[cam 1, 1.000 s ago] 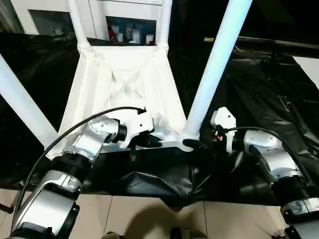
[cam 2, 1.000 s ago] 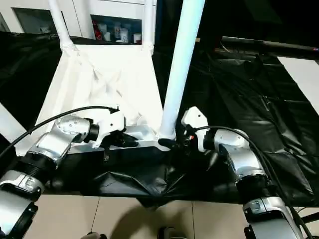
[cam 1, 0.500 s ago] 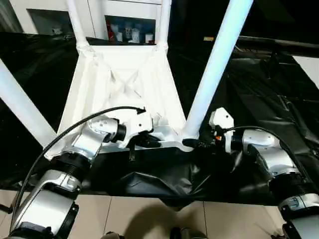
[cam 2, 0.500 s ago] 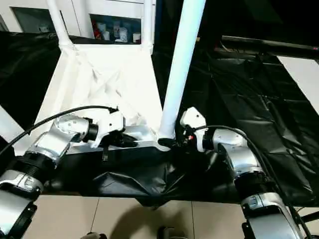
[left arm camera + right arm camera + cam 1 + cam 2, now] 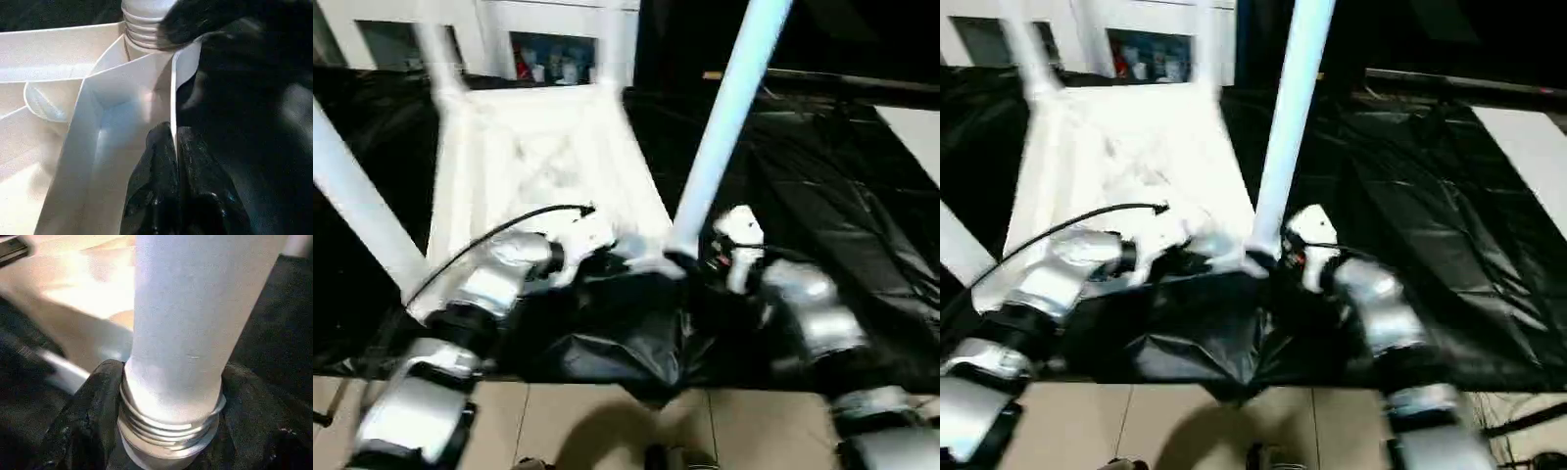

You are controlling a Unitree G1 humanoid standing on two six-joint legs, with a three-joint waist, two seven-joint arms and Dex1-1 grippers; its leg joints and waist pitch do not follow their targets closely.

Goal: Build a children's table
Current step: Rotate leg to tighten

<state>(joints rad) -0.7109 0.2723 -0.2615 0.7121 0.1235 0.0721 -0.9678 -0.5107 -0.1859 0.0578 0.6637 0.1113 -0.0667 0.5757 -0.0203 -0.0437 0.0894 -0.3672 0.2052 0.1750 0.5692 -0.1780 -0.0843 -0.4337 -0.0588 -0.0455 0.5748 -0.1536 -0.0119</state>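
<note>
The children's table lies upside down on a black sheet, its white ribbed underside facing up. Its legs stand upright in the corner sockets: near right leg, near left leg, and two far legs. My left gripper is shut on the thin near rim of the top, with one black finger on each side of the wall. My right gripper wraps the near right leg's ridged base, with its fingers pressed against both sides.
The black sheet covers the work surface and hangs crumpled over its near edge. Pale floor tiles lie below. A black cable arcs over my left forearm. White cabinets with small items stand behind.
The table and both my arms have shifted and blurred, so they have moved. My right gripper's fingers have closed in around the near right leg's base. The left gripper keeps its hold on the rim.
</note>
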